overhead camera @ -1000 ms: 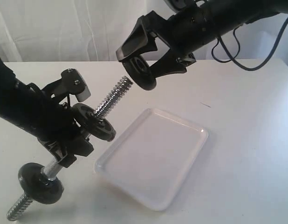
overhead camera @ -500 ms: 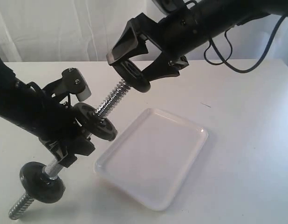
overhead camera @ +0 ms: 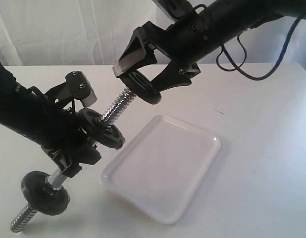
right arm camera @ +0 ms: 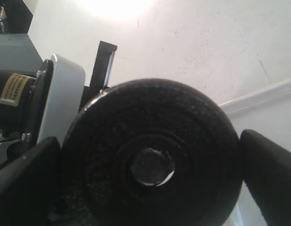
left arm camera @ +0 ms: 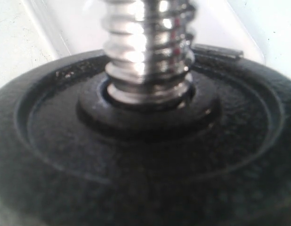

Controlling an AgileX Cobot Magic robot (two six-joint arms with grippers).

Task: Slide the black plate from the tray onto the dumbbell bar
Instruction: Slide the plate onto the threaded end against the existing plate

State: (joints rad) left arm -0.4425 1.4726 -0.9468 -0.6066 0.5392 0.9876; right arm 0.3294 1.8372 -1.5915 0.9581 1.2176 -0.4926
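My right gripper [overhead camera: 142, 83] is shut on the black plate [overhead camera: 144, 87], its fingers [right arm camera: 272, 175] pressing on the plate's rim. In the right wrist view the black plate [right arm camera: 150, 141] fills the frame, and the chrome end of the dumbbell bar [right arm camera: 152, 167] shows through its hole. The dumbbell bar [overhead camera: 116, 106] slants up to the right, its top threaded end meeting the plate. My left gripper [overhead camera: 74, 151] is shut on the bar's middle. One black disc [overhead camera: 101, 130] sits just above that grip, and another [overhead camera: 44, 193] sits near the low end. The upper disc [left arm camera: 145, 155] and the thread [left arm camera: 148, 47] fill the left wrist view.
The clear tray [overhead camera: 163, 166] lies on the white table below the bar's top end, with nothing in it. A black cable [overhead camera: 242, 67] hangs from the right arm at the back. A white curtain closes the far side.
My right gripper has carried the black plate left and slightly down, from beside the bar's top end to over it. The left arm and the bar have barely moved.
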